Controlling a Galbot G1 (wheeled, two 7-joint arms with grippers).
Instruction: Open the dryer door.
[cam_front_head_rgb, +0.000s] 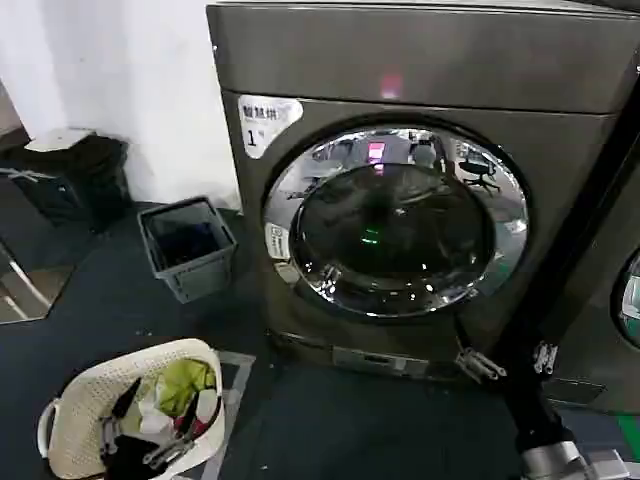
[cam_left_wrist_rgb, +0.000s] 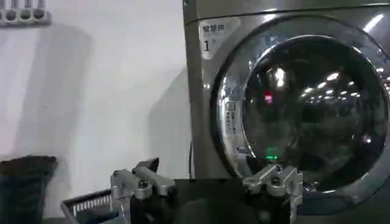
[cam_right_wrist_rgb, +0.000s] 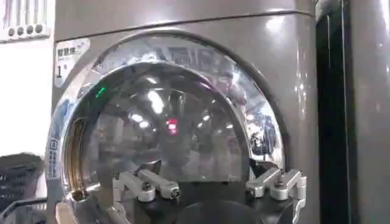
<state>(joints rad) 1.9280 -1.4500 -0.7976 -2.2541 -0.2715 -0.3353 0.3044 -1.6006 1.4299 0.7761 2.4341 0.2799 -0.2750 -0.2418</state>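
Note:
The dryer (cam_front_head_rgb: 420, 60) is a big grey-brown front loader with a white "1" sticker (cam_front_head_rgb: 262, 122). Its dryer door (cam_front_head_rgb: 395, 220), a chrome ring around dark glass, sits flush in the front. My right gripper (cam_front_head_rgb: 512, 360) hangs low in front of the machine's lower right corner, open and holding nothing. In the right wrist view the right gripper (cam_right_wrist_rgb: 210, 182) faces the dryer door (cam_right_wrist_rgb: 164, 122) from a short distance, apart from it. My left gripper (cam_left_wrist_rgb: 207, 178) is open and empty too, facing the dryer door (cam_left_wrist_rgb: 304, 109) from off to its left side.
A grey bin (cam_front_head_rgb: 188, 247) stands on the dark floor left of the dryer, a black bin (cam_front_head_rgb: 75, 175) by the white wall. A white laundry basket (cam_front_head_rgb: 75, 420) with clothes sits front left. A neighbouring dark machine (cam_front_head_rgb: 610, 300) adjoins on the right.

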